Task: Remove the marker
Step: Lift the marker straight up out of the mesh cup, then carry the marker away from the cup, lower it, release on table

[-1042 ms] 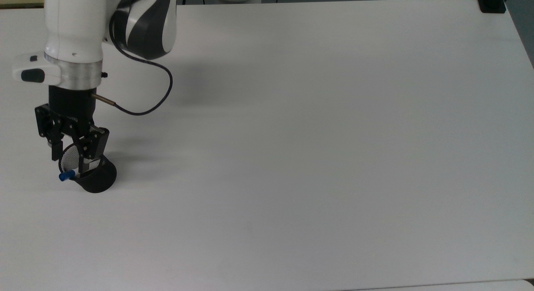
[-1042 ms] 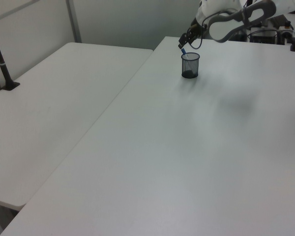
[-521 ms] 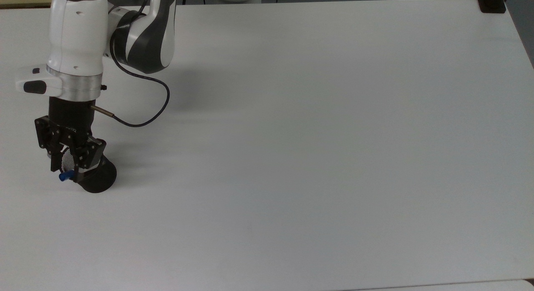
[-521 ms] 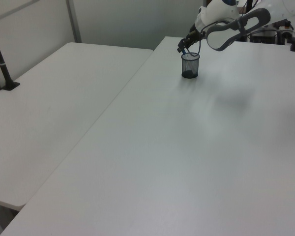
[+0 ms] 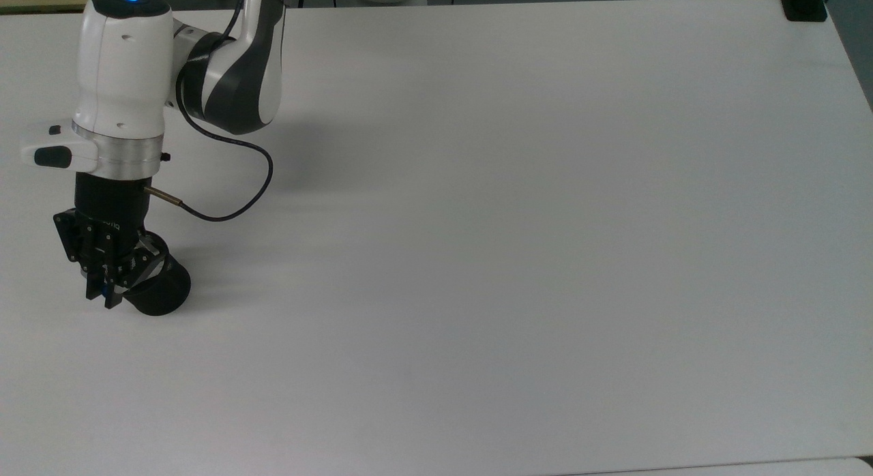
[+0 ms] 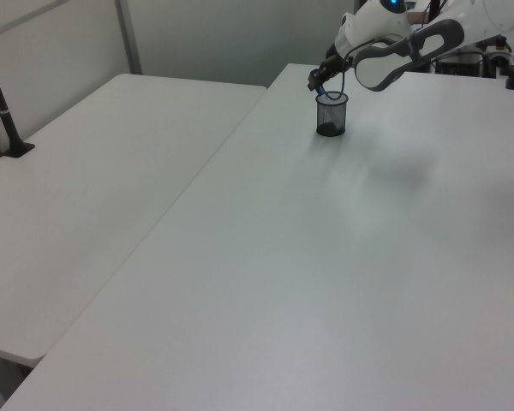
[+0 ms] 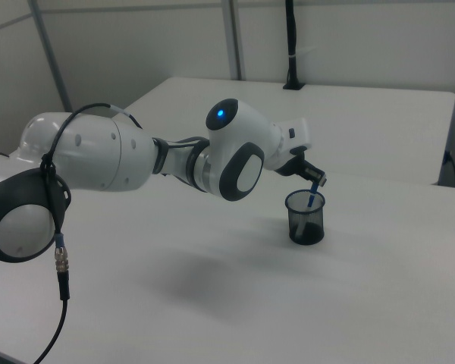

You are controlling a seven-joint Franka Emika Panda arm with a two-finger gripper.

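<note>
The black mesh cup (image 5: 164, 295) stands near the top view's left edge of the white table (image 5: 511, 224). My gripper (image 5: 104, 293) points down over the cup's rim, its fingers drawn together. In the right view the marker (image 7: 312, 197) leans in the cup (image 7: 305, 220), a blue length running from the rim up into my gripper (image 7: 317, 180), which is shut on its top end. The marker's lower part shows pale through the mesh. In the left view the gripper (image 6: 316, 85) sits just above the cup (image 6: 331, 116).
A black clamp (image 5: 805, 5) sits at the top view's far right corner. The arm's cable (image 5: 232, 210) loops beside the wrist. A second table (image 6: 86, 171) adjoins in the left view, with a black post (image 6: 0, 94) at its edge.
The gripper has come down onto the marker's blue top and its fingers have shut from wide open. The blue cap, plain a second ago, is now covered by the fingers.
</note>
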